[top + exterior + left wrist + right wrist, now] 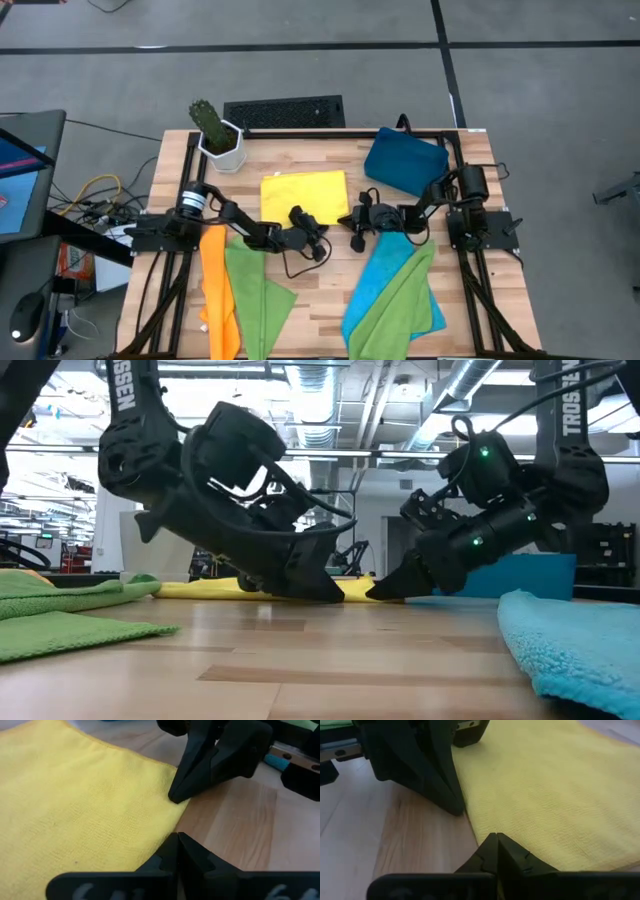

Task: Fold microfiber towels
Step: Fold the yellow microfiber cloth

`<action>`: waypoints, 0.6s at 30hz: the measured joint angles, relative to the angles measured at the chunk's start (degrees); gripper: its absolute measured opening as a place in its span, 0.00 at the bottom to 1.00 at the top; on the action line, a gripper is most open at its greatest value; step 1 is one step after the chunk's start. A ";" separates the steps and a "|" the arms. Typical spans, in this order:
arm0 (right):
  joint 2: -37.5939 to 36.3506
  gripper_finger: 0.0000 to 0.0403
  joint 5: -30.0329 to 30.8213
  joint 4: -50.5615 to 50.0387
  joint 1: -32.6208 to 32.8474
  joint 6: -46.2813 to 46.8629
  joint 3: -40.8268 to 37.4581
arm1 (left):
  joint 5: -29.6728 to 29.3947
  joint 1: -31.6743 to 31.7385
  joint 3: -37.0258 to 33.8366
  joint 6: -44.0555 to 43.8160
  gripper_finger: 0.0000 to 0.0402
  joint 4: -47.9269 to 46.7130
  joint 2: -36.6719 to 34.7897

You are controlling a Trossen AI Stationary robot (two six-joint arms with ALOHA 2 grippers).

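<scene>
My left gripper (177, 842) and right gripper (496, 842) — both arms reaching low toward table centre, fingers pinched shut with nothing between them — meet tip to tip at the near edge of the flat yellow microfiber towel (303, 194), spread mid-table on the wooden tabletop (320, 290).

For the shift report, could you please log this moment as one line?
stage: grippers meeting | left gripper: shut at flat yellow microfiber towel edge | right gripper: shut, same edge

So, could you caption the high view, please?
Both shut grippers, left and right, meet at the yellow towel's near edge.
</scene>
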 joint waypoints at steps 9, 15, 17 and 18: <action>-6.62 0.08 -0.03 -2.36 0.99 -2.97 -0.23 | 1.95 0.02 -0.05 -0.05 0.00 -0.47 -0.13; -10.72 0.09 0.26 -7.43 0.47 -6.66 -0.16 | 2.66 0.08 0.00 1.57 0.00 -0.50 -0.48; -11.42 0.11 0.17 -11.49 0.10 -9.61 -0.19 | 2.69 0.09 0.00 1.59 0.00 -0.49 -0.48; -11.68 0.13 0.05 -12.97 -0.04 -11.05 -0.22 | 2.70 0.07 0.00 1.59 0.00 -0.55 -0.48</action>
